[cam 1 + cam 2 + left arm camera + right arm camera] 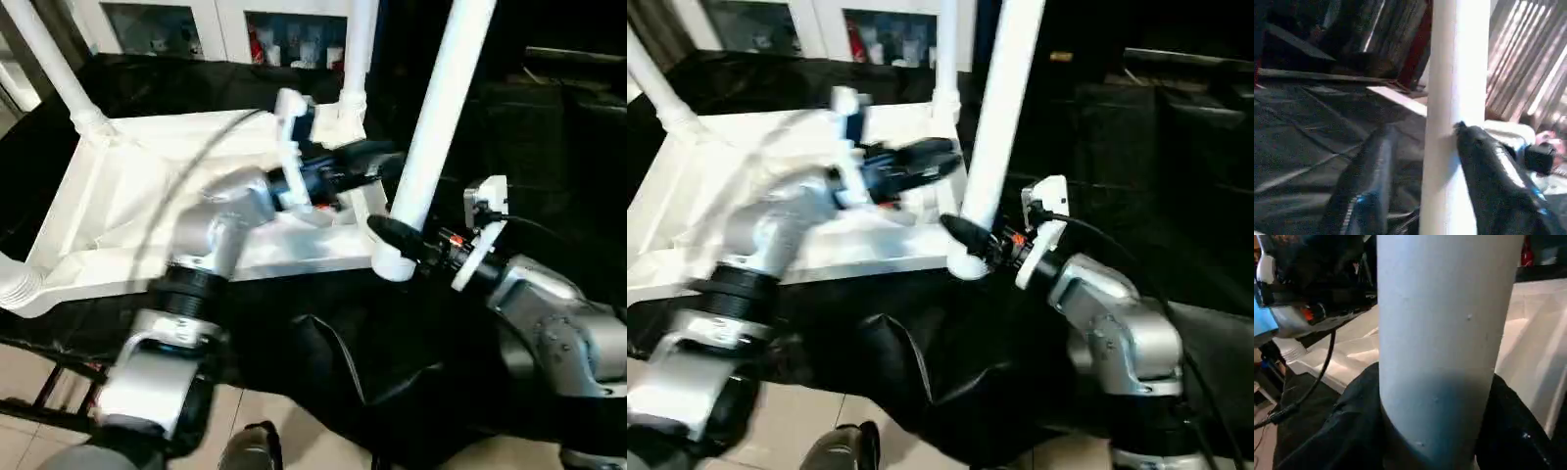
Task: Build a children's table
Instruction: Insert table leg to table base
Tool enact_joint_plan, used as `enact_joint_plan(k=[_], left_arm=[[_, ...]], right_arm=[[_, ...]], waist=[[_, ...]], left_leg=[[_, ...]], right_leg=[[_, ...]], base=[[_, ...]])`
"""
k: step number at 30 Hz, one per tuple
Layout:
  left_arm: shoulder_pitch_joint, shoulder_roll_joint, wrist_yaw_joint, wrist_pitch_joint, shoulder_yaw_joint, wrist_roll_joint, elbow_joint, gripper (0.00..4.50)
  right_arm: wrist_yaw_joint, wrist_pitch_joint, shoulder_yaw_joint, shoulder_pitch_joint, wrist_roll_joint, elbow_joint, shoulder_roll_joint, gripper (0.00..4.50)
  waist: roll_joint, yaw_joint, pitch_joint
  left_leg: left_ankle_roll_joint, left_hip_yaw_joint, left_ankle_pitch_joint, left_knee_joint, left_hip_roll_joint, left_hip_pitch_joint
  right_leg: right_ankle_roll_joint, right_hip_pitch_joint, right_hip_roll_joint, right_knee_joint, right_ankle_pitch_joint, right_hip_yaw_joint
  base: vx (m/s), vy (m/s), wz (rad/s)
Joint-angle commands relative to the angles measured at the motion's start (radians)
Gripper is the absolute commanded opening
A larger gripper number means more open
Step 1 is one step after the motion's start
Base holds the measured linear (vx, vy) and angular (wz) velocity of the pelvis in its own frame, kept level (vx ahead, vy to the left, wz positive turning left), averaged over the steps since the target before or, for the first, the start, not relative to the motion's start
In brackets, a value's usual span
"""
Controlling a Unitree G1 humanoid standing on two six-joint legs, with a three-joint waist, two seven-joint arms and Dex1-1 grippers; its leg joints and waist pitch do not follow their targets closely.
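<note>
Tabletop [147,186] lies inverted on counter [411,343]. Leg [431,137] stands at its near right corner socket, pinched low by right hand [392,235]. Left hand [377,157] is spread beside it. Next: leg to be pressed home.

It looked like a lab or demo room: a work table [323,372] draped in black cloth, white glass-fronted cabinets [211,29] behind holding small items, possibly boxes, and pale tiled floor [39,446] below.
</note>
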State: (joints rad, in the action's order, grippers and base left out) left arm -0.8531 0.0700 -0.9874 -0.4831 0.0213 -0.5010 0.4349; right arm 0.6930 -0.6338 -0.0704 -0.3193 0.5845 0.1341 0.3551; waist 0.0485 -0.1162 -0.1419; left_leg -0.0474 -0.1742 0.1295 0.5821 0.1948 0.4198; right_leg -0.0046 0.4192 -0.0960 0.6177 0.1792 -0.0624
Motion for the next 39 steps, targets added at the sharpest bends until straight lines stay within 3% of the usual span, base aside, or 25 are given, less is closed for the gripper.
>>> enact_joint_plan(k=[1,5,7,8,10,12,16,20,21,23,28,31,32,36,39], left_arm=[[0.003,-0.019,0.013,-0.040,-0.010,-0.018,-0.037,2.61],[0.014,-0.046,0.018,-0.162,0.027,-0.135,-0.108,2.76],[0.015,-0.046,0.016,-0.171,0.028,-0.145,-0.114,3.13],[0.024,-0.041,-0.005,-0.213,0.030,-0.183,-0.138,3.13],[0.025,-0.040,-0.008,-0.217,0.030,-0.185,-0.140,3.24],[0.035,-0.031,-0.017,-0.228,0.011,-0.167,-0.148,3.59],[0.033,-0.022,0.050,-0.191,-0.052,-0.056,-0.130,3.61],[0.031,-0.020,0.070,-0.183,-0.066,-0.040,-0.136,3.61],[0.025,-0.026,0.101,-0.174,-0.062,-0.032,-0.136,3.32],[-0.006,-0.065,0.224,-0.190,-0.009,-0.044,-0.130,3.24],[-0.013,-0.097,0.278,-0.252,0.038,-0.093,-0.156,2.85],[-0.017,-0.103,0.320,-0.261,0.042,-0.081,-0.142,2.71],[-0.017,-0.103,0.320,-0.261,0.042,-0.081,-0.142,2.42],[-0.013,-0.108,0.367,-0.245,0.037,-0.055,-0.130,2.41],[-0.015,-0.111,0.394,-0.245,0.040,-0.045,-0.125,2.07]], right_arm=[[0.012,-0.023,0.024,-0.023,0.013,0.038,0.000,1.91],[0.006,-0.057,0.028,-0.039,0.018,0.041,0.013,1.91],[0.006,-0.059,0.028,-0.040,0.018,0.041,0.014,1.91],[0.005,-0.068,0.032,-0.044,0.018,0.040,0.020,1.91],[0.005,-0.068,0.032,-0.044,0.017,0.039,0.020,1.91],[0.008,-0.075,0.043,-0.045,0.011,0.041,0.028,1.91],[0.033,-0.099,0.075,-0.038,0.004,0.066,0.055,1.91],[0.036,-0.103,0.079,-0.040,0.005,0.069,0.060,1.91],[0.038,-0.108,0.081,-0.041,0.006,0.070,0.065,1.91],[0.037,-0.117,0.076,-0.048,0.010,0.069,0.073,1.91],[0.032,-0.122,0.073,-0.050,0.019,0.071,0.071,1.91],[0.030,-0.124,0.072,-0.056,0.022,0.068,0.070,1.91],[0.030,-0.124,0.072,-0.056,0.022,0.068,0.070,1.91],[0.028,-0.127,0.069,-0.061,0.023,0.068,0.068,1.91],[0.023,-0.132,0.065,-0.066,0.027,0.069,0.068,1.91]], waist=[[-0.024,-0.008,0.112],[-0.024,-0.010,0.115],[-0.023,-0.011,0.114],[-0.019,-0.012,0.112],[-0.020,-0.013,0.113],[-0.020,-0.014,0.114],[-0.016,-0.019,0.115],[-0.019,-0.029,0.119],[-0.023,-0.028,0.121],[-0.023,-0.028,0.120],[-0.024,-0.031,0.120],[-0.025,-0.030,0.120],[-0.025,-0.030,0.121],[-0.025,-0.029,0.120],[-0.026,-0.029,0.120]], left_leg=[[0.089,0.001,0.136,-0.047,0.019,-0.024],[0.070,0.002,0.143,-0.044,0.020,-0.023],[0.068,0.002,0.159,-0.044,0.018,-0.023],[0.061,0.002,0.169,-0.043,0.018,-0.025],[0.054,0.003,0.182,-0.045,0.018,-0.025],[0.049,0.005,0.187,-0.046,0.019,-0.026],[0.038,0.006,0.189,-0.047,0.021,-0.028],[0.043,0.006,0.159,-0.044,0.019,-0.024],[0.045,0.006,0.154,-0.043,0.019,-0.023],[0.045,0.005,0.156,-0.041,0.019,-0.023],[0.053,0.005,0.155,-0.038,0.017,-0.022],[0.057,0.005,0.151,-0.037,0.015,-0.020],[0.056,0.005,0.153,-0.036,0.015,-0.020],[0.051,0.006,0.161,-0.038,0.017,-0.021],[0.050,0.006,0.159,-0.037,0.016,-0.021]], right_leg=[[-0.269,-0.065,-0.048,-0.063,0.110,0.034],[-0.268,-0.066,-0.048,-0.059,0.124,0.033],[-0.256,-0.063,-0.047,-0.064,0.149,0.033],[-0.250,-0.062,-0.047,-0.064,0.166,0.034],[-0.237,-0.061,-0.045,-0.067,0.189,0.034],[-0.227,-0.061,-0.044,-0.069,0.199,0.034],[-0.207,-0.059,-0.043,-0.069,0.187,0.036],[-0.210,-0.063,-0.045,-0.062,0.142,0.036],[-0.215,-0.063,-0.044,-0.061,0.129,0.036],[-0.220,-0.064,-0.044,-0.060,0.129,0.035],[-0.222,-0.064,-0.045,-0.063,0.150,0.033],[-0.218,-0.064,-0.043,-0.065,0.161,0.033],[-0.215,-0.064,-0.043,-0.065,0.164,0.032],[-0.205,-0.062,-0.042,-0.066,0.173,0.033],[-0.205,-0.063,-0.042,-0.066,0.168,0.033]], base=[[0.000,0.000,0.00],[0.000,0.000,0.00],[0.000,0.000,0.00],[0.000,0.000,0.00],[0.000,0.000,0.00],[0.000,0.000,0.00],[0.000,0.000,0.00],[0.000,0.000,0.00],[0.000,0.000,0.00],[0.000,0.000,0.00],[0.000,0.000,0.00],[0.000,0.000,0.00],[0.000,0.000,0.00],[0.000,0.000,0.00],[0.000,0.000,0.00]])
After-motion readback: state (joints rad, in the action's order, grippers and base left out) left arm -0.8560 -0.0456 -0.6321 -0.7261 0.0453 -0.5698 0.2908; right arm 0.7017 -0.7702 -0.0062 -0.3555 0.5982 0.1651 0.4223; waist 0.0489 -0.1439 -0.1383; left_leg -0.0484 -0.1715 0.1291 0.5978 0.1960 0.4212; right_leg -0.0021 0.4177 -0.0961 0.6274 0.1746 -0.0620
